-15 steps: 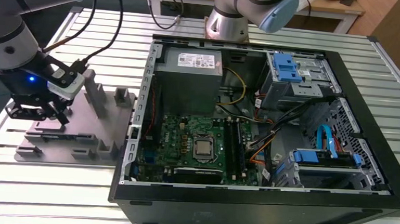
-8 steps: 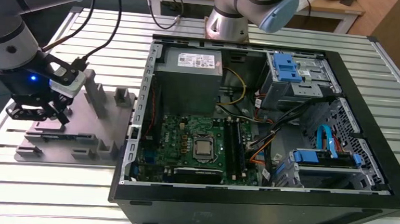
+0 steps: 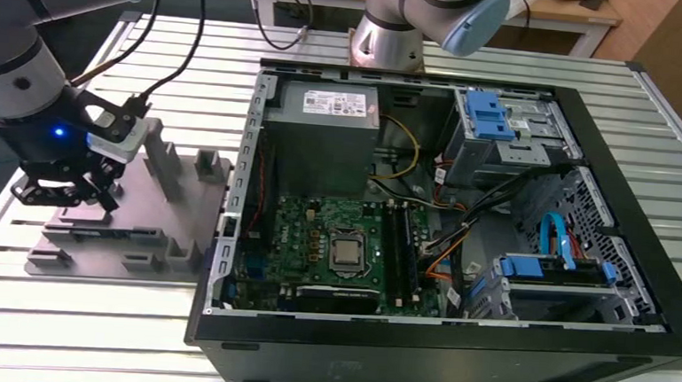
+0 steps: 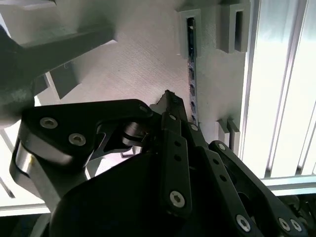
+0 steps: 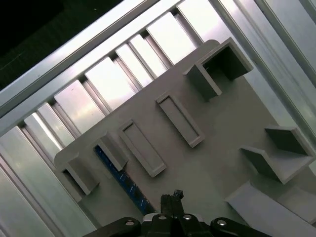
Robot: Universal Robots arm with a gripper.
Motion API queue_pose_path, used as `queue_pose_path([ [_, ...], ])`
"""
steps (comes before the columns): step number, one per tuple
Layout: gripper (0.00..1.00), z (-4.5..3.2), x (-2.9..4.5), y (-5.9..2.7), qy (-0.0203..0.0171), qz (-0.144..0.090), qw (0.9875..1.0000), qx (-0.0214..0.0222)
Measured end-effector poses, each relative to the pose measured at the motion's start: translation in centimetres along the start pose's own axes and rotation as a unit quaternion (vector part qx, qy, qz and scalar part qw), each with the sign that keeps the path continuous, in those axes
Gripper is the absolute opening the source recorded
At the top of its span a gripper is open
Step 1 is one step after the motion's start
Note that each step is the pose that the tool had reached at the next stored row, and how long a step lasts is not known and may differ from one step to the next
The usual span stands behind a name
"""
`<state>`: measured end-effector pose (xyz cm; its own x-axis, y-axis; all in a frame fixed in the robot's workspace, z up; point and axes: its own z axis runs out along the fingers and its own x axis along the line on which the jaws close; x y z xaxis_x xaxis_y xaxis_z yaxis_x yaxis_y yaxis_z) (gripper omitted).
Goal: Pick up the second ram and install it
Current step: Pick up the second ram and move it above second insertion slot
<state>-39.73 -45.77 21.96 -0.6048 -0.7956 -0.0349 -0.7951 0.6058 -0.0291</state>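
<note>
Exterior view: the arm [image 3: 17, 73] hangs over the grey fixture tray [image 3: 138, 210] on the slatted bench [image 3: 96, 318], with its fingers [image 3: 50, 193] low above the tray.
Fingers: in both wrist views they are drawn close together to a narrow tip, with no gap to be seen and nothing visibly between them.
Second ram: a thin dark strip [image 4: 191, 74] standing on edge in the tray, its far end seated in a grey slotted block [image 4: 190, 29]. Its near end runs just beside the fingertips. In the first wrist view it shows as a bluish-black strip [image 5: 121, 177] leading away from the fingers.
Contact: I cannot tell whether the fingers touch the strip or only pass beside it.
Handling: judged light, stiff and flat, but fragile. The board could crack if bent or twisted, and its faces carry small parts.
Where to take hold: the two flat faces, near the middle of the upper long edge, seem the safest place. A hold there would keep the strip level and leave the lower contact edge free.
Computer case: the open case [image 3: 426, 360] lies well apart from the fingers, across the tray's edge, with the motherboard [image 3: 314, 234] and its long dark slots [image 3: 400, 243] facing up.
</note>
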Motion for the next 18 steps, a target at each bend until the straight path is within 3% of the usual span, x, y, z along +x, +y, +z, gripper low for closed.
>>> queue_pose_path([
  [9, 0.07, 0.00, 0.00, 0.00, -0.0010, -0.034, 0.9994, -0.0012],
  [18, 0.07, 0.00, 0.00, 0.00, -0.0020, -0.068, 0.9977, -0.0024],
])
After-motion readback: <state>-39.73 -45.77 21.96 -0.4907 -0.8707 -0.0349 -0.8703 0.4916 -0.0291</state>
